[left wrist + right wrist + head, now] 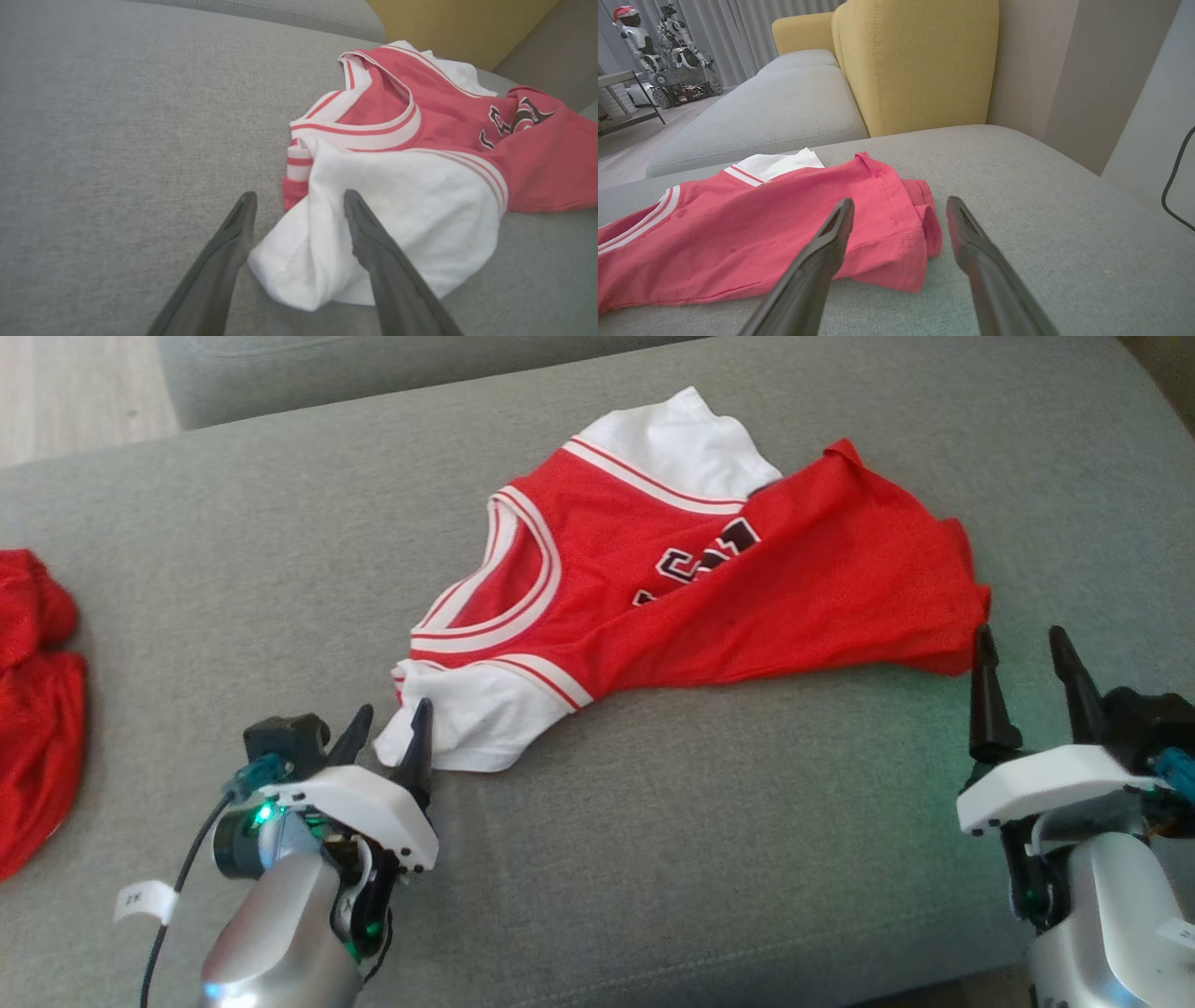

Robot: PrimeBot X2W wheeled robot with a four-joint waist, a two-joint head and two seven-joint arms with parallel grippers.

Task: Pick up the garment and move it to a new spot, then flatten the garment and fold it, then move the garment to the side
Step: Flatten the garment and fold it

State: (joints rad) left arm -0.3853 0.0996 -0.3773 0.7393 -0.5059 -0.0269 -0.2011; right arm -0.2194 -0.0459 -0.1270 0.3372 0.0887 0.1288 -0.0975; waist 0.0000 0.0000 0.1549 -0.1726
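left gripper [393,711] spread open, straddling the white sleeve edge of the garment [709,588], which lies rumpled in the middle of the cushion [653,859]. right gripper [1019,637] open too, just beside the red hem corner. bare grey fabric nearer the robot; another red cloth [37,709] far left.

The red jersey [709,569] carries black, white-edged characters on its chest, at 3 o'clock from the neck opening. A fold half covers them, so they cannot be read. At 7 o'clock in the head view, a white tag [147,901] on a black cable [177,896] bears small marks too blurred to read.
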